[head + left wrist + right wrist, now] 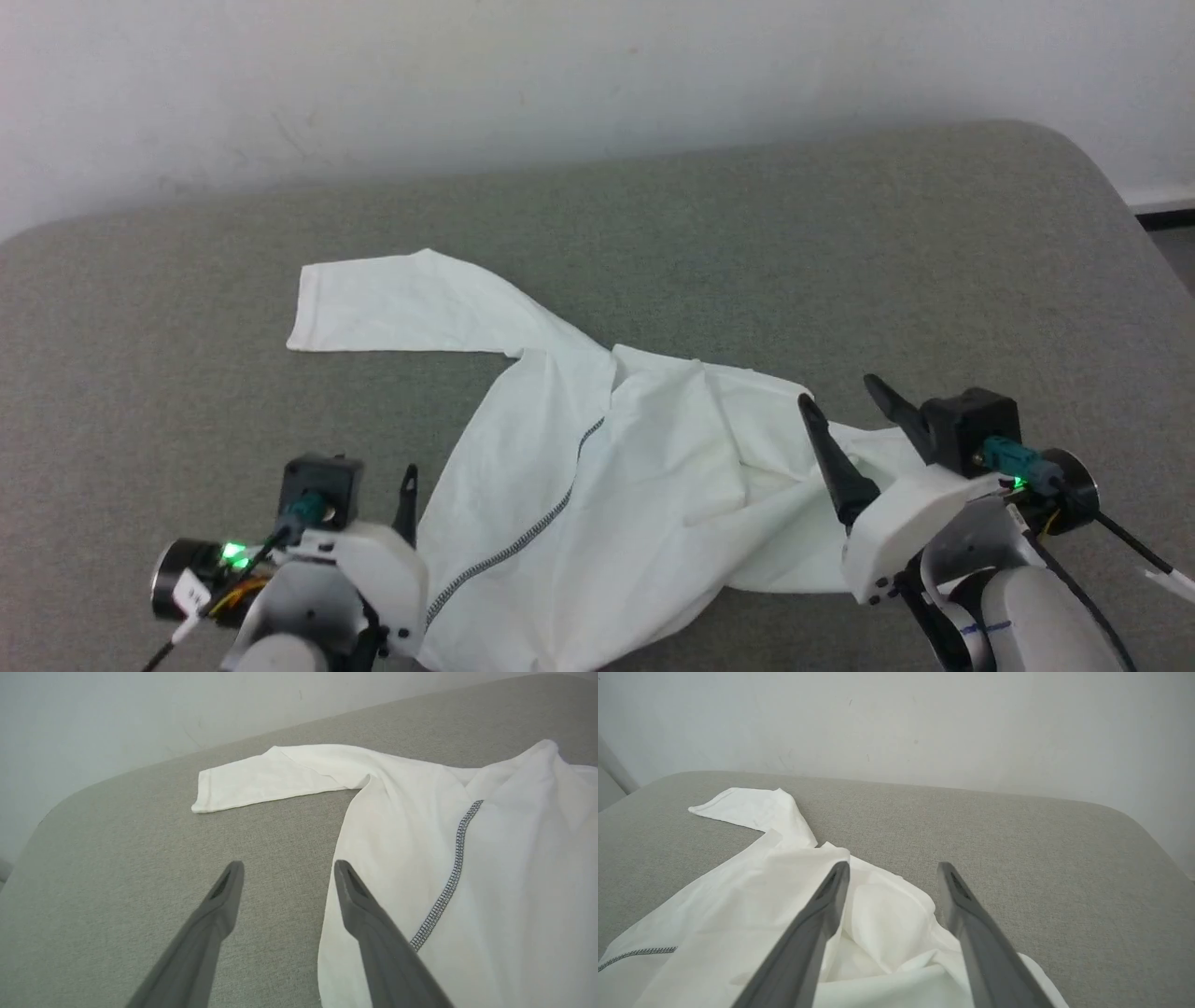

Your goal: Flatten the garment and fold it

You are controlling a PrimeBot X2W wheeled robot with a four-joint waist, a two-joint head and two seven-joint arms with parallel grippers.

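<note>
The left gripper [288, 870] has its jaws apart and empty. In the left wrist view one finger lies over bare tabletop [117, 858] and the other over the garment's [653, 467] side edge; whether it touches the cloth I cannot tell. The right gripper [893, 868] also has its jaws apart and holds nothing, poised over the rumpled folds at the lower middle of the right wrist view. In the head view the garment lies at lower centre of the grey fabric-covered tabletop, between the two grippers. One sleeve [392, 303] is spread flat toward the upper left, a dark stitched seam [551, 513] curves down the body, and the right part is bunched and doubled on itself. The cloth looks thin, light and limp, so it should drag and crease easily and offer no stiffness — a pinch at a hem corner or the sleeve cuff, then a pull outward, seems a better hold than the loose middle. A pale wall [560, 75] stands behind.
</note>
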